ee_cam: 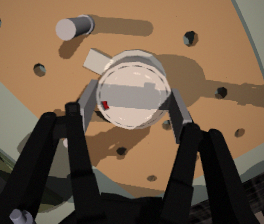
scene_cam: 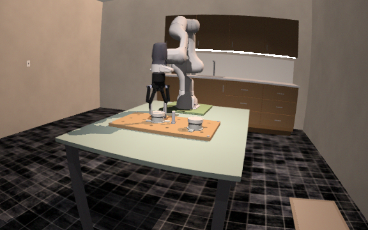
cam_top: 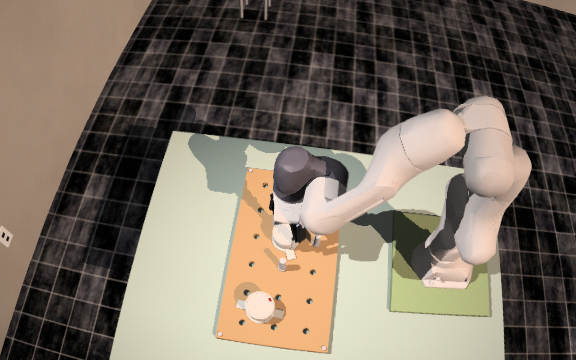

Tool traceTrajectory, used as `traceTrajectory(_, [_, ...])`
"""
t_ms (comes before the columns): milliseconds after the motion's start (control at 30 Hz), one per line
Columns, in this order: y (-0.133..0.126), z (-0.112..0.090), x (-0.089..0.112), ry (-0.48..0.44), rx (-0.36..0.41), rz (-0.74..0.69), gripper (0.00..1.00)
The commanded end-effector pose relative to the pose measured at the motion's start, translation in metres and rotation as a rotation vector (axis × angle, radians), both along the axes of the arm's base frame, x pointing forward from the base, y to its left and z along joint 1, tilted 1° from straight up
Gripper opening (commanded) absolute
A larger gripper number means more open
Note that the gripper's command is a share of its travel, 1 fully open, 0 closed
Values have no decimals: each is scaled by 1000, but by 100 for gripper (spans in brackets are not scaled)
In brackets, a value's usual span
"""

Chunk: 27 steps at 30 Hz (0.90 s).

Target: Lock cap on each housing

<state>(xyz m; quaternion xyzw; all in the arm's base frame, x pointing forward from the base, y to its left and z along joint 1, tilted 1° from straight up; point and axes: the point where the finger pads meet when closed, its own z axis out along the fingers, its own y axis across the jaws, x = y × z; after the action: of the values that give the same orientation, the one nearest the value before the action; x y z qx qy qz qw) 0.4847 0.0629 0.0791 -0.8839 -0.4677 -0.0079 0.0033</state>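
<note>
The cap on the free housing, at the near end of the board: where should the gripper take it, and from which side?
Probably its round side wall, from straight above, fingers on opposite sides. The free cap is a low disc facing up on an upright housing. The gripper is shut on the other cap that way.

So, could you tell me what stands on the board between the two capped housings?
A short upright grey peg stands between the gripped housing and the free one, clearest in the top view.

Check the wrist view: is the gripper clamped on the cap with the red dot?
Yes: the gripper has a finger on each side of the white cap, whose red dot sits by its edge.
</note>
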Motion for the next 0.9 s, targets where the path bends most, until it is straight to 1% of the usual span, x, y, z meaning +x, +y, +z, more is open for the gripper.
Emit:
traceTrajectory(0, [5,-2,-7,3,-4,-15,10])
traceTrajectory(100, [7,-2,-9,3,-4,-15,10])
traceTrajectory(600, [22,-2,-31,3,-4,-15,10])
traceTrajectory(867, [27,-2,-39,3,-4,-15,10])
